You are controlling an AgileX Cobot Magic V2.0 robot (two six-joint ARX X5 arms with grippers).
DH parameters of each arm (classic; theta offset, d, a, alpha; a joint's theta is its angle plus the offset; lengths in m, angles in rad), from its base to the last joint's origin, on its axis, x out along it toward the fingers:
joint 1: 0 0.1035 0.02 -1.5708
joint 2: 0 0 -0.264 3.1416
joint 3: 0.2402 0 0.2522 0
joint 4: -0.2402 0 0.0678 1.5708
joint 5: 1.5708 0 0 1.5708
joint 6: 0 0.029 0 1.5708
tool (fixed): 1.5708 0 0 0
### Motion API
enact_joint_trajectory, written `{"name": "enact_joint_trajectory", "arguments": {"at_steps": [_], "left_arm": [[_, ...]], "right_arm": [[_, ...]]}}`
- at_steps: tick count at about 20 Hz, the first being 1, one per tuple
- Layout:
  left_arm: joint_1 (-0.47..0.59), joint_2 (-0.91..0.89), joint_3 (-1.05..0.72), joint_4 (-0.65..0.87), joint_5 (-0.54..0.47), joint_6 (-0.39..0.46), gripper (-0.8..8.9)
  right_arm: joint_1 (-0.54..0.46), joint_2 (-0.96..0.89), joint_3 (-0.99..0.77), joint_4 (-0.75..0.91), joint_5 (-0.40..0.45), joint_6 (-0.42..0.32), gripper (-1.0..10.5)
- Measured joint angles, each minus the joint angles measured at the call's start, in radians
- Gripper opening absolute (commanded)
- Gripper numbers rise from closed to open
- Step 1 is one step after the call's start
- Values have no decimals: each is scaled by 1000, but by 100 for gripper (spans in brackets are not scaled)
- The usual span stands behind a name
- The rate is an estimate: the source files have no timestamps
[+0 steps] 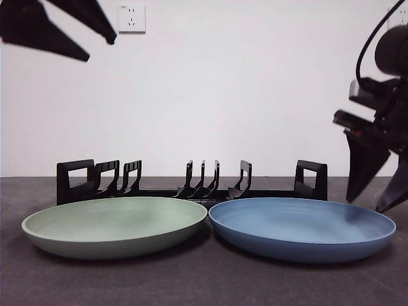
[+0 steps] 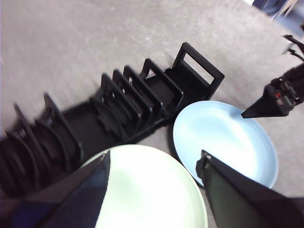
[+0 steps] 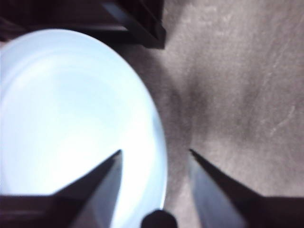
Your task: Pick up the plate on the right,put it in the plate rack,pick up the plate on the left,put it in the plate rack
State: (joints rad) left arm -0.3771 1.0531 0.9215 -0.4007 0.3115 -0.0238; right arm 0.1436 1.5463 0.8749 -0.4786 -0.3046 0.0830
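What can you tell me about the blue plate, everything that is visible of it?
The blue plate is round, shallow and smooth, maybe matte plastic, empty, lying flat on the grey table. It sits in front of the plate rack, beside the green plate, rims close or touching. The right gripper, jaws open, hangs at its outer rim, one jaw on each side of the edge, not gripping.

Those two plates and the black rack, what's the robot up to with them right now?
Both plates lie flat on the table in front of the plate rack, which holds nothing so far. The right pincer is open and straddles the outer rim of the blue plate, apparently about to grasp it. The left pincer is open too, hanging high over the green plate without touching it.
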Motion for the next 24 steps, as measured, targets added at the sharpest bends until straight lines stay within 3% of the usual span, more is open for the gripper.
{"name": "enact_joint_trajectory", "arguments": {"at_steps": [5, 7, 8, 15, 20, 24], "left_arm": [[-96, 0, 16, -25, -74, 47, 316], [-114, 0, 16, -32, -81, 58, 316], [-120, 0, 16, -36, -92, 61, 316], [-187, 0, 16, -88, -101, 112, 316], [-326, 0, 16, -106, -103, 232, 316], [-486, 3, 16, -112, -220, 375, 316]], "right_arm": [[0, 61, 0, 5, 0, -3, 149], [0, 73, 0, 5, 0, -3, 1], [0, 74, 0, 5, 0, -3, -16], [-1, 31, 3, -40, -9, 11, -17], [-1, -147, 3, -140, -2, 23, -17], [0, -238, 26, -247, -7, 33, -17]]}}
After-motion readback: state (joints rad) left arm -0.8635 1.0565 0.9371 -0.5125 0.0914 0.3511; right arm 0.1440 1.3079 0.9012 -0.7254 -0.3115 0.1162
